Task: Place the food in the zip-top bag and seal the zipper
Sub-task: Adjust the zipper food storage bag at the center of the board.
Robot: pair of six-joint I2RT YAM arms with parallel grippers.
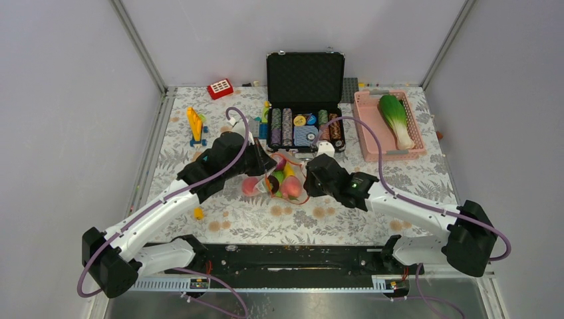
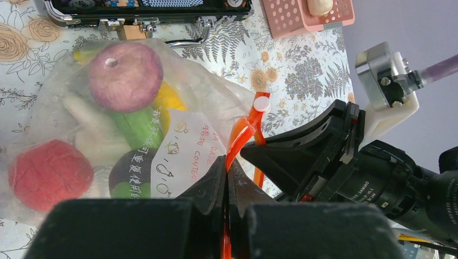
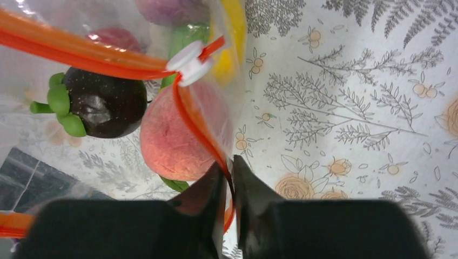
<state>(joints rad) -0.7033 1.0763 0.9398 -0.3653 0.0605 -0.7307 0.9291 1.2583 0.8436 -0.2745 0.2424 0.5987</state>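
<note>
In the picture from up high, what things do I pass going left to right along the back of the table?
First the yellow toy, then the red block, then the black case of poker chips, and last the pink basket.

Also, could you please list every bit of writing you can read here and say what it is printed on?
"DATE": white label on the clear bag.
"CONTEN", cut off by a fold: same label.
Chinese characters, same label: mostly too blurred to read.
White print on the black camera lens: mostly too small to read.
</note>
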